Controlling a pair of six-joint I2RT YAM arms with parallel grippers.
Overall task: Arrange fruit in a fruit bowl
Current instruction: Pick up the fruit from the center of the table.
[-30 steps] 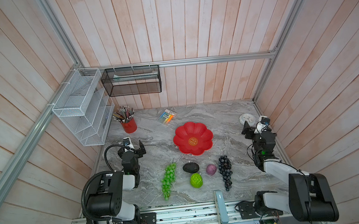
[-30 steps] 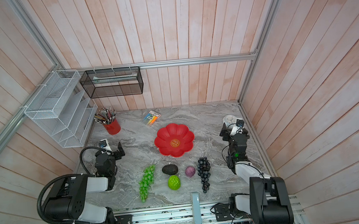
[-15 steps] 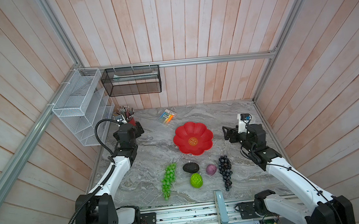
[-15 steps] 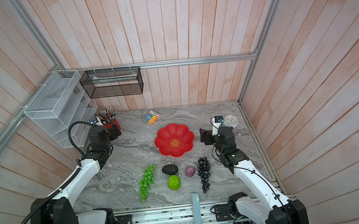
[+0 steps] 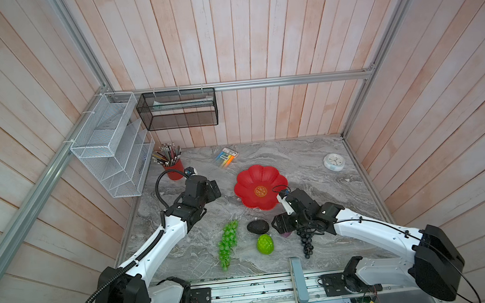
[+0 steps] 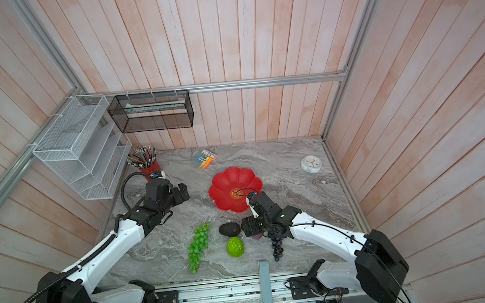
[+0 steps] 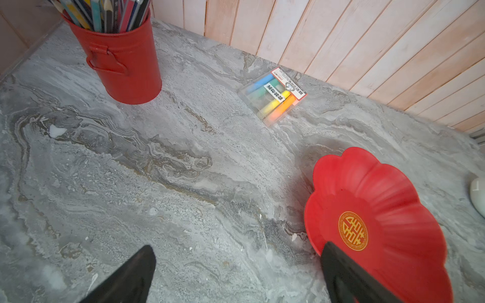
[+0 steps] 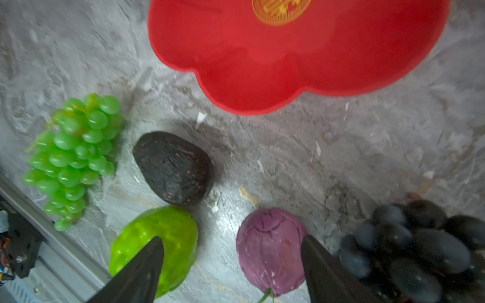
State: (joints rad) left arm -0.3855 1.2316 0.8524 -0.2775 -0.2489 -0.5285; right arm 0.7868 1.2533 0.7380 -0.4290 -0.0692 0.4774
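Observation:
The red scalloped fruit bowl sits mid-table with nothing in it. In front of it lie the green grape bunch, black-green avocado, bumpy lime-green fruit, small purple fruit and dark grape bunch. My right gripper is open and hovers over the purple fruit. One fingertip is over the lime-green fruit, the other between the purple fruit and the dark grapes. In a top view it hides most of the purple fruit. My left gripper is open over bare table left of the bowl.
A red pencil cup stands at the back left, a marker pack behind the bowl and a white clock at the back right. A white wire rack and black mesh basket hang on the walls. A metal rail runs along the front edge.
Both arms have unfolded. The right gripper swung from the right of the bowl to the front, down over the purple fruit. The left gripper moved from the pencil cup toward the bowl.

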